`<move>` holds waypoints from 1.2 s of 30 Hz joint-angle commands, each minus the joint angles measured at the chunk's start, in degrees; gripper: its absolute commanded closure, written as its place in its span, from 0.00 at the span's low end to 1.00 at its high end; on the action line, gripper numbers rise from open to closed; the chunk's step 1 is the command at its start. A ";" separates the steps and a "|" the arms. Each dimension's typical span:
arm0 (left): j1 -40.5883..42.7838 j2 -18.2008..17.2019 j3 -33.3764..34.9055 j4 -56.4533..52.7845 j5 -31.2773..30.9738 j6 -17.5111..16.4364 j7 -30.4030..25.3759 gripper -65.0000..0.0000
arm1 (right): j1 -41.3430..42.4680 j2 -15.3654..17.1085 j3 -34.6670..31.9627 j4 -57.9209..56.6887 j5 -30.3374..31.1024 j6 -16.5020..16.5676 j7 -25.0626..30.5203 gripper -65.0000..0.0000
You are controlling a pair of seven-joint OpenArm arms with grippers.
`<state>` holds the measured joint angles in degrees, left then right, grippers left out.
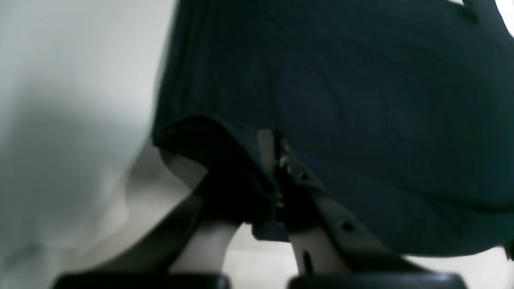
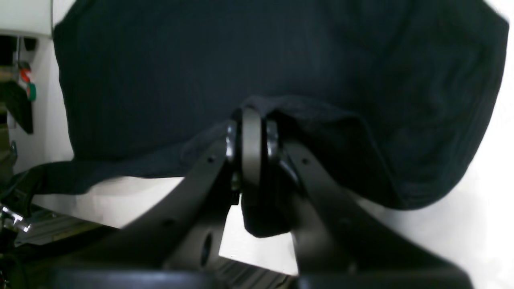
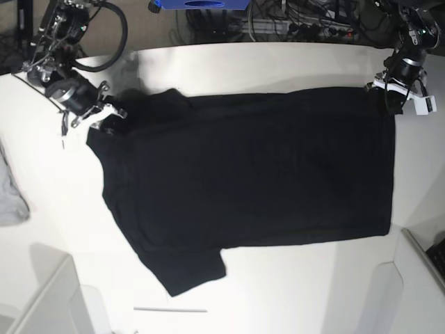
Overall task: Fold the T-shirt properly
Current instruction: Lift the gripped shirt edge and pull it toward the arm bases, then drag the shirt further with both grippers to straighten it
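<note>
The black T-shirt (image 3: 250,174) hangs stretched between my grippers over the white table (image 3: 278,69), plain side up; no print or tag shows. My left gripper (image 3: 387,94) is at the shirt's far right corner, shut on its hem. In the left wrist view the gripper (image 1: 277,160) pinches a fold of the T-shirt (image 1: 361,100). My right gripper (image 3: 106,123) is at the shirt's far left corner by the sleeve. In the right wrist view the gripper (image 2: 251,132) is shut on a bunched edge of the T-shirt (image 2: 200,60).
A light grey cloth (image 3: 10,198) lies at the table's left edge. A thin white stick (image 3: 170,309) lies near the front edge. White bins stand at the front left (image 3: 42,299) and front right (image 3: 410,278). Cables and a blue box (image 3: 201,4) lie behind the table.
</note>
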<state>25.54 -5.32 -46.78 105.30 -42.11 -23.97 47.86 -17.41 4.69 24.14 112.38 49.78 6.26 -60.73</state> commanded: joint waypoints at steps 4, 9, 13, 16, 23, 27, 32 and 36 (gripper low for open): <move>-1.67 -0.88 -0.29 0.68 -0.93 0.19 -1.04 1.00 | 3.39 0.45 -0.01 0.72 0.99 -2.97 0.82 1.00; -2.99 -0.88 -0.29 0.59 -0.93 2.56 -1.04 1.00 | 6.82 1.07 -0.10 -2.88 0.99 -3.40 -0.33 1.00; -4.22 -0.96 -0.29 0.59 -0.93 4.14 -1.04 1.00 | 8.31 1.25 -0.10 -5.08 0.99 -3.40 -1.12 1.00; -5.28 -0.96 -0.29 -0.46 -0.93 4.32 -1.04 1.00 | 9.54 1.25 -0.10 -6.14 0.99 -3.40 -1.29 1.00; -7.21 -1.40 -0.29 -3.80 -0.31 4.32 -1.04 1.00 | 12.88 1.25 -0.18 -10.88 0.99 -3.40 -1.38 1.00; -10.55 -1.32 -0.20 -4.77 5.14 4.32 -1.04 1.00 | 15.43 1.25 -0.18 -13.96 0.99 -3.40 -1.38 1.00; -13.80 -1.32 -0.20 -6.79 8.04 4.32 -1.04 1.00 | 17.80 1.33 -0.18 -18.36 0.99 -3.40 -1.12 1.00; -14.95 -1.84 2.08 -9.52 8.04 4.32 -1.04 1.00 | 19.39 1.33 -0.27 -20.99 0.90 -3.40 -1.12 1.00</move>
<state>10.98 -6.50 -44.47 94.89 -33.26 -19.49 48.03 1.02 5.48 23.83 90.54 49.71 2.57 -62.81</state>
